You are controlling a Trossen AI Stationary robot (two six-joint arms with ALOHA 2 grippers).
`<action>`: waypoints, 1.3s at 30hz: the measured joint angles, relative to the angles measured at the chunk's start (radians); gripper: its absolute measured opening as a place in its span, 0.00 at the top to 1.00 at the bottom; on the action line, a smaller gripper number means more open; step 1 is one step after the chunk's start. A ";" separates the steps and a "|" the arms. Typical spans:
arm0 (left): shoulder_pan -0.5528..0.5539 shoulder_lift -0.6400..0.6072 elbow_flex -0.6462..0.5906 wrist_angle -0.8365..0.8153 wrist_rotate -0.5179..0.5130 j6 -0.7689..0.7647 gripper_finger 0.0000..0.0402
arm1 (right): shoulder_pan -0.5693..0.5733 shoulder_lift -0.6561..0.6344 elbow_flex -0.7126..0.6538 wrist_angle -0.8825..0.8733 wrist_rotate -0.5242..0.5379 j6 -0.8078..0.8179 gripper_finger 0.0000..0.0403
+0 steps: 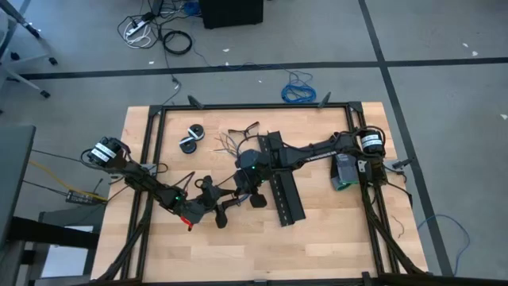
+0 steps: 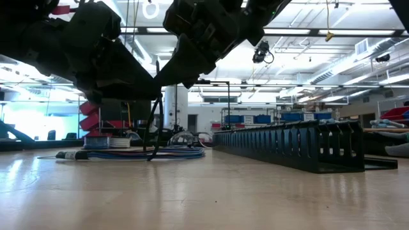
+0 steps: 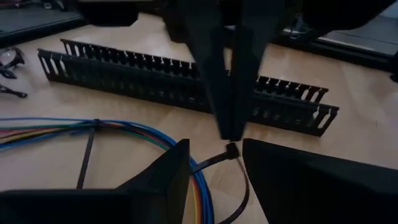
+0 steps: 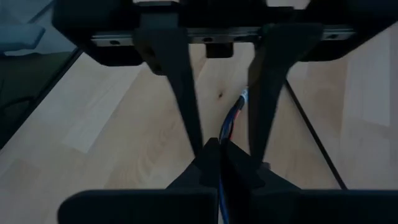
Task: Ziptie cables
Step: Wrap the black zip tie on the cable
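The cables (image 3: 124, 127) are a bundle of blue, red, yellow and green wires lying on the wooden table; their loose ends splay at the far middle (image 1: 232, 144). One ziptie (image 3: 93, 127) is wrapped around them, its tail resting on the table. A second ziptie (image 3: 231, 151) loops loosely around the bundle, its head standing up. My right gripper (image 3: 230, 132) comes down onto that head, shut. My left gripper (image 3: 214, 177) stands open, one finger on either side of the head and loop, touching neither. In the low view a thin black strip (image 2: 153, 128) rises from the cables to the grippers. My right gripper pinches the second ziptie's strip right above its head (image 3: 231, 144) between its two fingertips. The fingers slant down from the table's right and far side. The strip inside the shut fingers is hidden. The head is lifted off the table while the loop hangs slack around the cables.
Wide black perforated strips (image 1: 284, 189) lie on the table just right of the grippers, also behind them in the left wrist view (image 3: 155, 81). Two dark rolls (image 1: 190, 140) sit at the far left. A black frame (image 1: 254, 106) rims the table.
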 joint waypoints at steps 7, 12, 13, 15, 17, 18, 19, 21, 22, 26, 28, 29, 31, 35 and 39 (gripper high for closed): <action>0.007 0.000 0.000 0.022 0.001 0.009 0.64 | 0.000 0.000 0.000 0.028 -0.005 0.006 1.00; 0.031 0.000 0.000 0.036 0.016 0.011 0.64 | 0.000 0.000 0.000 0.029 -0.005 0.006 1.00; 0.037 0.000 0.000 0.036 0.027 0.011 0.65 | -0.001 0.000 0.000 0.029 -0.005 0.006 1.00; 0.044 0.000 0.000 0.035 0.048 0.011 0.66 | 0.000 0.000 0.000 0.029 -0.005 0.006 1.00; 0.046 0.000 0.000 0.035 0.053 0.012 0.68 | 0.000 0.000 0.000 0.029 -0.005 0.006 1.00; 0.046 0.000 0.000 0.035 0.053 0.012 0.70 | 0.000 0.000 0.000 0.030 -0.005 0.006 1.00; 0.046 0.000 0.000 0.035 0.053 0.013 0.73 | 0.000 0.000 0.000 0.030 -0.003 0.006 1.00; 0.046 0.000 0.000 0.035 0.053 0.020 0.78 | -0.002 0.000 0.000 0.030 -0.002 0.006 1.00; 0.046 0.000 0.000 0.035 0.053 0.025 0.81 | -0.002 0.000 0.000 0.031 -0.001 0.006 1.00; 0.046 0.000 0.000 0.035 0.055 0.035 0.93 | -0.002 0.000 0.000 0.031 0.002 0.006 1.00; 0.045 0.000 0.000 0.033 0.056 0.036 0.97 | -0.002 0.000 0.000 0.031 0.002 0.006 1.00; 0.045 0.000 0.000 0.031 0.056 0.036 0.98 | -0.002 -0.001 0.000 0.031 0.002 0.006 1.00; 0.045 0.000 0.000 0.025 0.056 0.036 0.98 | -0.002 -0.001 0.000 0.034 0.002 0.005 1.00; 0.045 -0.001 0.002 0.002 0.052 0.014 0.95 | -0.002 -0.001 0.000 0.048 0.004 0.005 1.00; 0.046 -0.001 0.002 -0.023 0.049 0.007 0.95 | -0.002 -0.001 0.000 0.059 0.026 0.002 1.00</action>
